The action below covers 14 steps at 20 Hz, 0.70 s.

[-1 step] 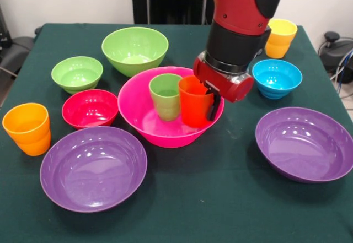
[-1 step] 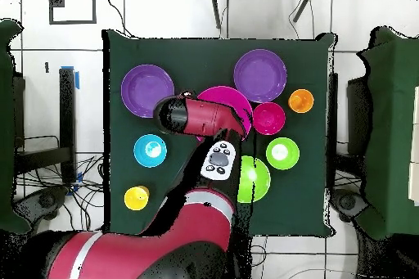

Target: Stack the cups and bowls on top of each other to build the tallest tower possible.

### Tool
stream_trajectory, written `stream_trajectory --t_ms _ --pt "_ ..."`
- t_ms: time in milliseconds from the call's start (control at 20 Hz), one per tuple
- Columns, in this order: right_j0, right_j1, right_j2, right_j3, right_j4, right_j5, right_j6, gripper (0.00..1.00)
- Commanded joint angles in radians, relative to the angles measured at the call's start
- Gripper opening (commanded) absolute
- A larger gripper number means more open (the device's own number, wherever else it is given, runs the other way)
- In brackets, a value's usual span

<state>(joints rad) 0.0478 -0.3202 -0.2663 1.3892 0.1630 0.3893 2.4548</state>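
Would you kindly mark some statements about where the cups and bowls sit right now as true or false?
1. The green cup stands inside the hot-pink bowl. True.
2. The gripper is at the red-orange cup. True.
3. The blue bowl holds a cup. False: it is empty.
4. The orange cup sits in a purple bowl. False: it stands on the table beside the purple bowl.
5. The red bowl is empty. True.

Two cups [image 1: 179, 97] stand side by side in the big bowl [image 1: 165, 127], one directly under the gripper [image 1: 212, 104].
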Motion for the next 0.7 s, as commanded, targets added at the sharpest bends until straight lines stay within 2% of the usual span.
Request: stream_trajectory --t_ms 50,100,450,700 --pt "0.019 0.050 0.053 -0.010 -0.054 0.063 0.019 0.00" --pt "0.022 0.051 0.044 -0.017 -0.058 0.070 0.012 1.00" --pt "0.042 0.036 0.008 -0.026 -0.059 0.098 0.011 1.00" --pt "0.042 0.022 0.010 -0.021 -0.058 0.121 -0.005 1.00"
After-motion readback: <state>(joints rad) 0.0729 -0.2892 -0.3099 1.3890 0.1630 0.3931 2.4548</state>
